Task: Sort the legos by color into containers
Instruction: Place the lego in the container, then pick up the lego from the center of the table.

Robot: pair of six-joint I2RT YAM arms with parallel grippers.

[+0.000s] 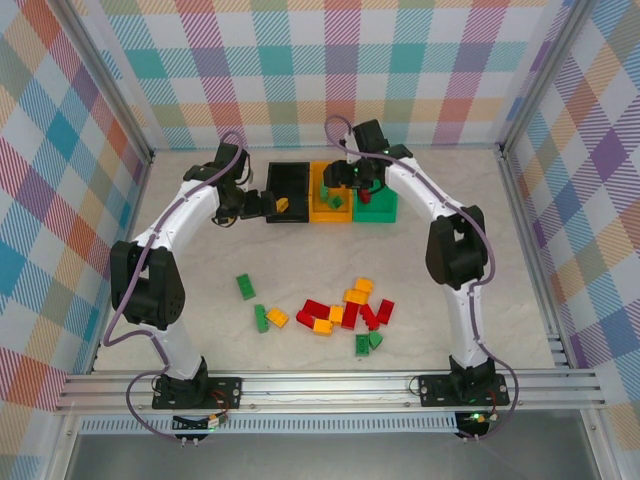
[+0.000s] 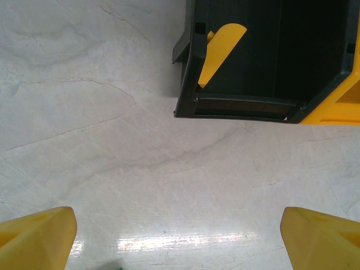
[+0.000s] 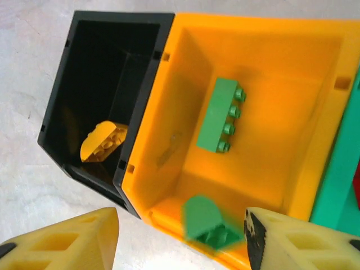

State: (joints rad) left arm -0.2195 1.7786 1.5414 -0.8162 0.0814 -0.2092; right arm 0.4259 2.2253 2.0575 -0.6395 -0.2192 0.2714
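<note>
Three bins stand in a row at the back: black (image 1: 292,180), orange-yellow (image 1: 322,208) and green (image 1: 378,210). My right gripper (image 3: 183,220) is open above the orange-yellow bin (image 3: 270,67). A blurred green brick (image 3: 209,225) is loose between its fingers, near the right one, over the bin's near rim. Another green brick (image 3: 221,115) lies inside this bin. A yellow brick (image 3: 103,141) lies in the black bin (image 3: 67,84). My left gripper (image 2: 177,242) is open and empty over bare table beside the black bin (image 2: 242,107), where the yellow brick (image 2: 218,49) shows.
Several loose red, yellow and green bricks (image 1: 350,310) lie clustered mid-table, with two green ones (image 1: 245,287) (image 1: 261,318) and a yellow one (image 1: 277,318) to their left. Checked walls enclose the table. A metal rail (image 1: 330,385) runs along the near edge.
</note>
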